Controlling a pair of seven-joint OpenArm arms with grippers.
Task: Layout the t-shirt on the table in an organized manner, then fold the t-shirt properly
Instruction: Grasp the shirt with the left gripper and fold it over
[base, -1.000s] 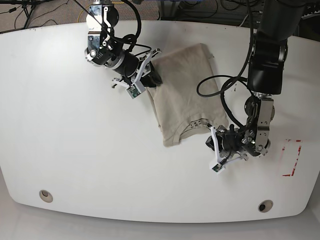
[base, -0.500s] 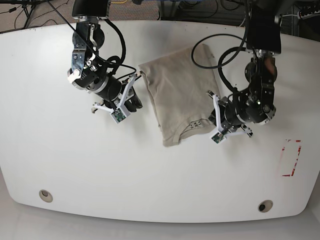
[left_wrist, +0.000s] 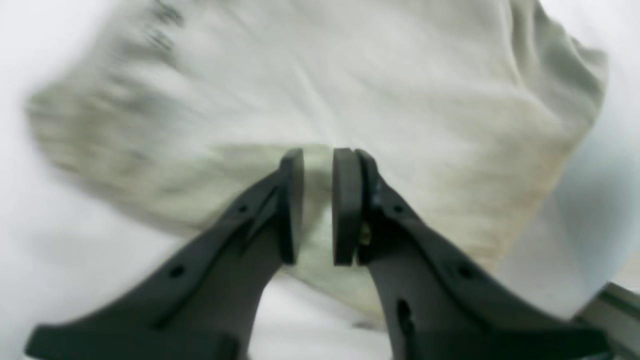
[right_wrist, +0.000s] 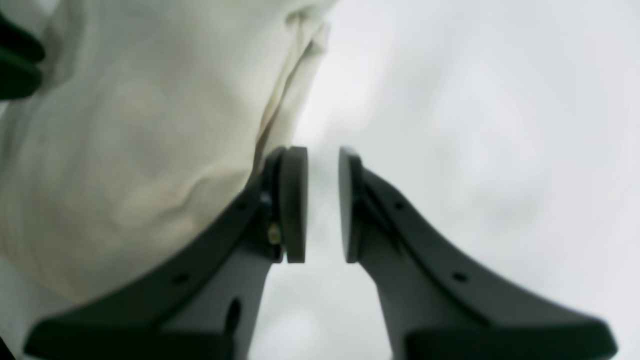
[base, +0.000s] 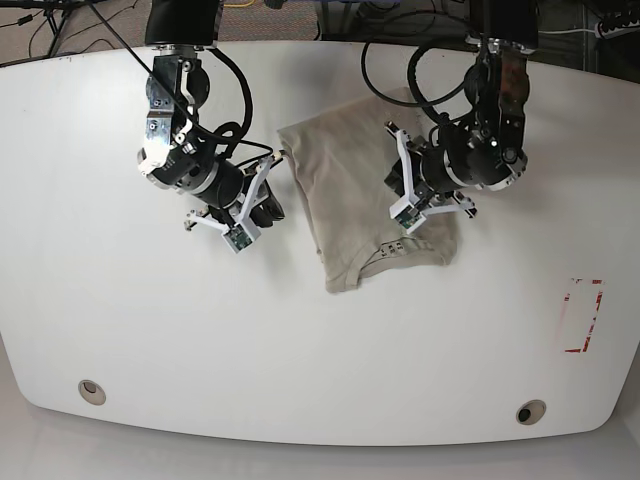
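Between the two dark pads of the left claw (left_wrist: 317, 205) a narrow gap is seen, with beige cloth showing behind it but nothing pinched — the jaws are held nearly closed and empty. The right claw (right_wrist: 322, 202) is set the same way: a slim gap, bare white surface behind it, nothing gripped, its tips just beside the cloth's edge.

Since half a second ago the left claw has been carried from the bare surface beside the garment's collar end to a spot over the garment itself, while the right claw has barely shifted beside the far edge. A second ago that claw was on the cloth and the left one low near the red mark, so both have been repositioned without anything being carried. The plain beige short-sleeved t-shirt of thin soft fabric (base: 365, 190) has kept the same narrow, folded outline at the middle of the large white smooth tabletop (base: 300, 350), towards its far edge. It can be judged that the laying-out step is finished and that a fresh grasp is being sought.

By count: one t-shirt, two claws, one tabletop, two round grey grommet holes (base: 91, 390) — and one red-tape rectangle mark (base: 584, 315).
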